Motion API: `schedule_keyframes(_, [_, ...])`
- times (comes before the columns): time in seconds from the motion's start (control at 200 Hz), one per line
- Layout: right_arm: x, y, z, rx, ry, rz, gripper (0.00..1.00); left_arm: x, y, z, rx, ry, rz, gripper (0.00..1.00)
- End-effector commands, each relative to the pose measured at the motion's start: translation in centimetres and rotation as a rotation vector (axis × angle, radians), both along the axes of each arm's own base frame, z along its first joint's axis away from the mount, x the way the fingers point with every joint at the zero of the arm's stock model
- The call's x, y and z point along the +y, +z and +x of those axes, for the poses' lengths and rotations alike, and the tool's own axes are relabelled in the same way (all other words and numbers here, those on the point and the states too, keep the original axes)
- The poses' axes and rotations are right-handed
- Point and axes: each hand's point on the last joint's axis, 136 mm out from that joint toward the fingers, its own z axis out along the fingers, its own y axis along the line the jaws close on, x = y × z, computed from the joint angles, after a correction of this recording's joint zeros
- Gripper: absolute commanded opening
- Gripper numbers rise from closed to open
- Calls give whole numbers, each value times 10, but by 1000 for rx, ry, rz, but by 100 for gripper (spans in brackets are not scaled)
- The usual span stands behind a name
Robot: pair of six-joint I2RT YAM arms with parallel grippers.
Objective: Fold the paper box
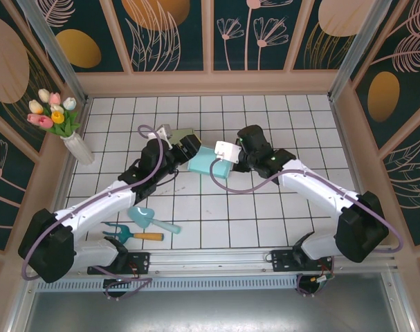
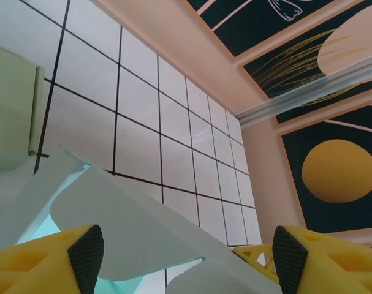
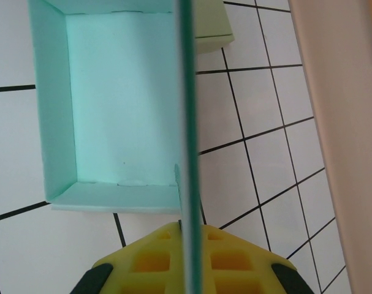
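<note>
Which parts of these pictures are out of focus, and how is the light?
Top external: soft, even light, everything sharp, faint shadows on the table. Left wrist: the near flap of the paper box looks a little soft, the far tiles crisp. Right wrist: the box wall between the right fingers blurs into a teal streak.

Centre of the table (image 1: 265,117) is crowded: my left end effector (image 1: 190,151) and right end effector (image 1: 220,163) meet at the paper box (image 1: 203,163), with a green box (image 1: 183,134) just behind the left one. The tulip vase (image 1: 77,146) blocks the far-left corner. A shovel (image 1: 151,219) and rake (image 1: 135,236) lie near-left, beside my left arm. Far row and far-right tiles are open. Walls (image 1: 210,83) on three sides.
</note>
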Motion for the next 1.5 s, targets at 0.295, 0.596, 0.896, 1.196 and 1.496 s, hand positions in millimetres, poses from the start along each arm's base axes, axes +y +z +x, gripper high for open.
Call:
schedule_keyframes(0.295, [12, 2, 14, 50, -48, 64, 0, -27, 3, -7, 33, -83, -114, 74])
schedule_keyframes(0.596, [12, -17, 13, 92, -47, 27, 0, -26, -17, -9, 69, -72, -116, 71])
schedule_keyframes(0.896, [5, -26, 11, 103, -53, -12, 0, -9, -22, -1, 45, 2, 34, 70])
schedule_keyframes(1.196, [3, -12, -2, 131, -3, 15, 0, 43, 32, -7, -151, 140, 214, 78])
schedule_keyframes(1.496, [12, 4, -11, 173, 32, 75, 0, 22, 8, 4, -82, 88, 212, 85])
